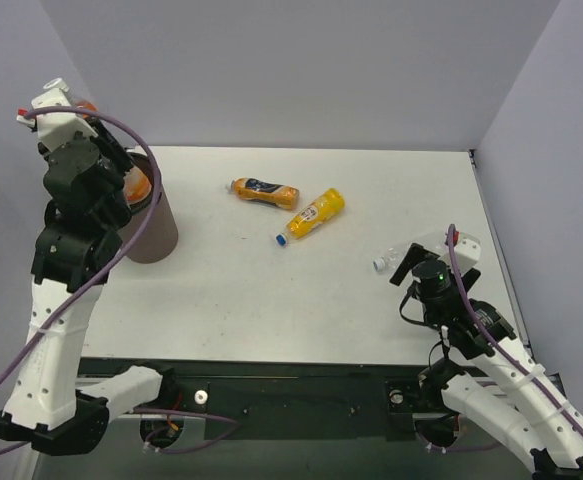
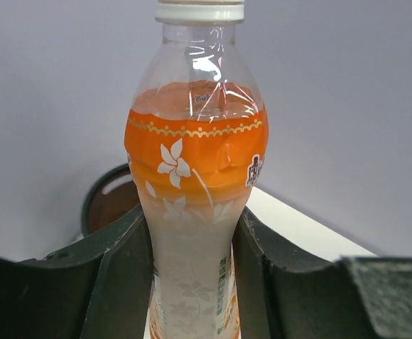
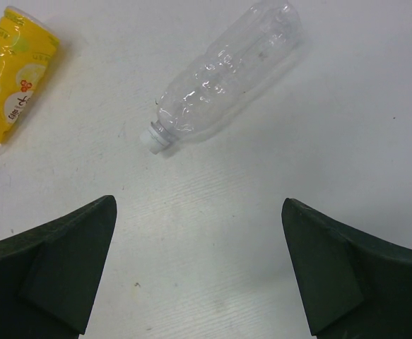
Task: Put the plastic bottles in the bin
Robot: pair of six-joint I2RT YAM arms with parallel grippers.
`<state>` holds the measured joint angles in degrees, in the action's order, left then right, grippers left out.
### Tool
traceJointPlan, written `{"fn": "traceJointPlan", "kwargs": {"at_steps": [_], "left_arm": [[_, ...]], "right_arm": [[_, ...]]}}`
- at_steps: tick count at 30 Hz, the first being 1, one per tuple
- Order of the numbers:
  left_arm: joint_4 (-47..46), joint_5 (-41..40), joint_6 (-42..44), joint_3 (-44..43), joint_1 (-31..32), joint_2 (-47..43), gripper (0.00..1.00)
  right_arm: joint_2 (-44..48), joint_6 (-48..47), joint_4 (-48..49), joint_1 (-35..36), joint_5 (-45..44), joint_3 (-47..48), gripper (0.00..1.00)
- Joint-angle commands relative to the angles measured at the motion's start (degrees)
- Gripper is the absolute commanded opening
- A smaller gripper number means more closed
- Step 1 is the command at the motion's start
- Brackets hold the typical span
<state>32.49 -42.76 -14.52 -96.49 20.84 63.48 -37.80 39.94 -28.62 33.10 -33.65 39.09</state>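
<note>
- The left gripper (image 2: 191, 282) is lifted above the far-left corner of the bench (image 1: 271, 310), its jaws clamped on the pale waist of an orange-labelled bottle (image 2: 195, 155).
- That bottle stands upright in the grip: white cap on top, white flowers printed on the orange band, the shoulder above it clear and empty.
- The bin (image 1: 159, 238), dark brown and tapered, stands at the left edge just below and behind the held bottle. Something orange shows inside its rim, but I cannot tell what.
- An orange bottle with a dark blue label (image 1: 264, 192) lies on its side towards the far edge, near the middle.
- Just beside it, to the right, lies a yellow bottle (image 1: 313, 214) with a blue cap, tilted with the cap towards the near edge.
- The clear bottle (image 3: 227, 78) lies on its side near the right edge, white cap towards the near-left, well apart from the yellow one.
- The right gripper (image 3: 198, 268) hovers low over the bench just short of the clear bottle, jaws wide apart and nothing between them.
</note>
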Motion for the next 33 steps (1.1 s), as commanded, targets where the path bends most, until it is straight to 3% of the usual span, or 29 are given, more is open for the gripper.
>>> {"fn": "traceJointPlan", "kwargs": {"at_steps": [1,11,17,22,27,30,33], "left_arm": [[-9.9,-1.7,2.5,3.2,-8.3,3.9,0.34],[-12.1,6.2,-1.7,4.1,-22.6,12.8,0.37],[-9.9,11.9,-3.1,7.0,-26.4,14.0,0.87],[-7.9,12.4,-2.4,8.0,-26.5,12.3,0.92],[-2.9,18.6,-1.3,5.2,-25.2,10.1,0.92],[-2.5,22.0,-0.9,8.3,-21.4,7.1,0.92],[-2.7,22.2,-0.5,14.9,-11.4,3.7,0.92]], "right_arm": [[1.8,0.9,-1.9,0.3,-1.4,0.1,0.96],[7.1,1.2,-6.0,0.3,-4.1,-0.9,0.96],[6.3,0.3,-7.1,0.3,-4.2,-0.2,0.96],[4.1,1.4,-6.9,0.3,-3.8,1.1,0.96],[2.6,2.2,-5.7,0.3,-3.4,1.2,0.96],[1.7,3.0,-5.0,0.3,-3.4,0.7,0.96],[-0.3,4.5,-4.5,0.3,-3.3,0.8,0.96]]}}
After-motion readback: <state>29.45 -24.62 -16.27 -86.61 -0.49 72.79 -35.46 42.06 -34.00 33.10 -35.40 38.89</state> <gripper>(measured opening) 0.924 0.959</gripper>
